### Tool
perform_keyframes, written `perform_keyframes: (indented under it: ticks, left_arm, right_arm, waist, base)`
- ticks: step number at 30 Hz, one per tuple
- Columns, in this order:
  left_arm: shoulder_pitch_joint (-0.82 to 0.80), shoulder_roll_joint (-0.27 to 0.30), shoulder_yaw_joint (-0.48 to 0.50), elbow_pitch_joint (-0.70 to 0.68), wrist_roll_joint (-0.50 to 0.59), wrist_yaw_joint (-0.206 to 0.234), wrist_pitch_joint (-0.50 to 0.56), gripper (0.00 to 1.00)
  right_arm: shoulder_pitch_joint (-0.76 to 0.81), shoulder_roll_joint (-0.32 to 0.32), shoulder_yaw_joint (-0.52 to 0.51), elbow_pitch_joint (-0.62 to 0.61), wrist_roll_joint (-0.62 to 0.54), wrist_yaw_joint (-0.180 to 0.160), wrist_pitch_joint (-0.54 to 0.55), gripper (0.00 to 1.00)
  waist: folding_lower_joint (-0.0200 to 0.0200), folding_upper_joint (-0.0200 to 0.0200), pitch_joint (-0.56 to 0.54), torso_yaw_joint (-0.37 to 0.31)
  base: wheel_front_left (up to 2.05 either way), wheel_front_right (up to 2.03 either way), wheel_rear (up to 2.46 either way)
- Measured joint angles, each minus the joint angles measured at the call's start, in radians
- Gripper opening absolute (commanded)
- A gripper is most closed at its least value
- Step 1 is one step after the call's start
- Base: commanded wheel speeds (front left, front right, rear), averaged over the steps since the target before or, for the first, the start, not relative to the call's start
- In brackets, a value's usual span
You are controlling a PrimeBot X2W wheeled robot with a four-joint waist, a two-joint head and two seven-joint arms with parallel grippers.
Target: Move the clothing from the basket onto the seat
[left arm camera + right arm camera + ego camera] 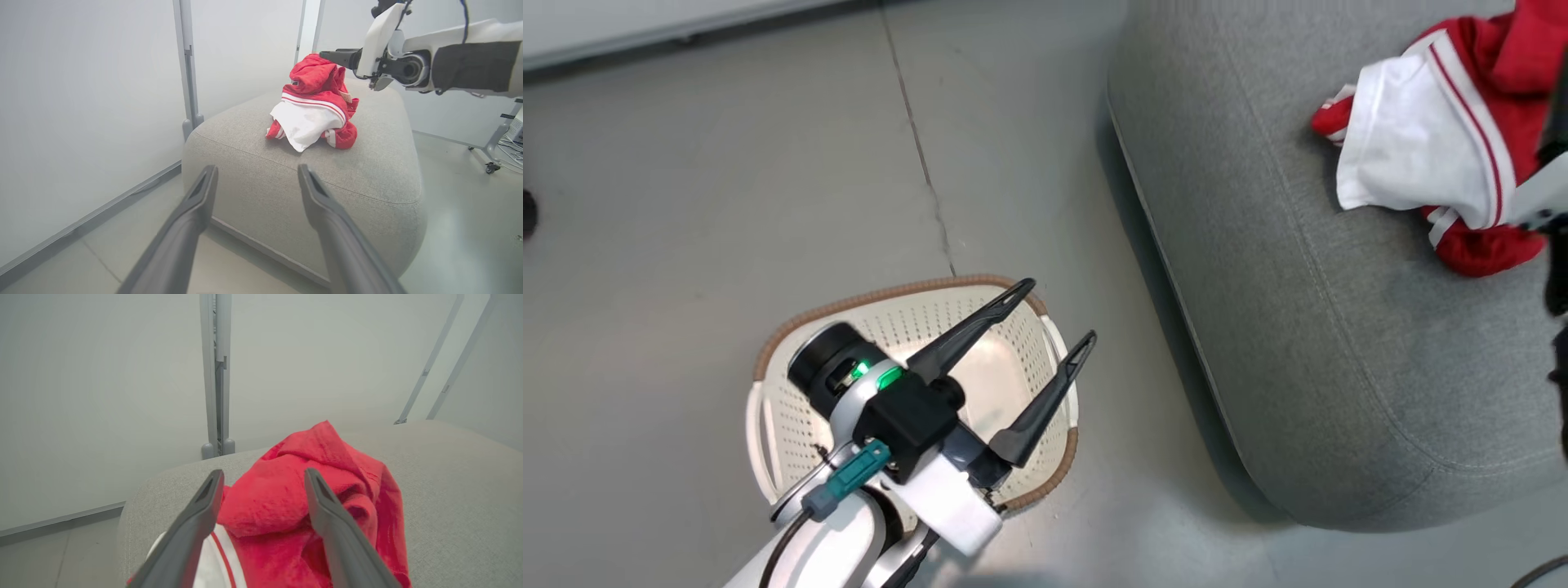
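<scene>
Clothing (1413, 147): a crumpled red and white heap on the seat (1298, 343), at 2 o'clock from the basket (776, 416) in the head view and well apart from it; I cannot tell whether the heap is one garment or two
Basket: on the floor (727, 163) at 7 o'clock in the head view, near the seat's rounded corner; no red shows in the part of its inside that the arm leaves bare
Left gripper (1059, 310): fingers apart, holding nothing, hanging over the basket and pointing toward 2 o'clock
Right gripper (264, 471): fingers spread either side of a raised red fold atop the heap, clamped on nothing; whether they touch the cloth I cannot tell
Progress: judged far from done
Handling: soft, light and limp; it will sag and trail when lifted, and cannot break; the nap looks grippy rather than slick
Where to hold: a thick bunched fold near the top, not a single flat layer
Risk: a loose fold catching a finger as the arm leaves
</scene>
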Motion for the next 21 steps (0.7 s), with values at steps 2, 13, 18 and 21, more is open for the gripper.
perform_keyframes:
  ticks: [2,13,18,21]
  left_arm:
    - [0.026,-0.005,0.014,0.015,-0.017,0.021,-0.015,1.00]
    - [0.120,-0.026,0.089,0.067,-0.077,0.118,-0.080,1.00]
    - [0.162,-0.034,0.123,0.081,-0.104,0.157,-0.101,1.00]
    - [0.181,-0.038,0.154,0.088,-0.121,0.183,-0.115,1.00]
  right_arm:
    - [0.046,0.022,0.035,-0.048,0.006,0.000,0.000,1.00]
    - [0.273,0.098,0.147,-0.300,0.050,0.000,0.027,1.00]
    - [0.387,0.131,0.157,-0.450,0.049,0.000,0.082,1.00]
    - [0.452,0.154,0.165,-0.542,0.046,0.000,0.120,1.00]
  waist:
    - [0.0000,0.0000,-0.035,0.005]
    - [0.0000,0.0000,-0.180,0.089]
    - [0.0000,0.0000,-0.227,0.147]
    - [0.0000,0.0000,-0.252,0.179]
  base:
    - [0.00,0.00,0.00]
    - [0.00,0.00,0.00]
    - [0.00,0.00,0.00]
    - [0.00,0.00,0.00]
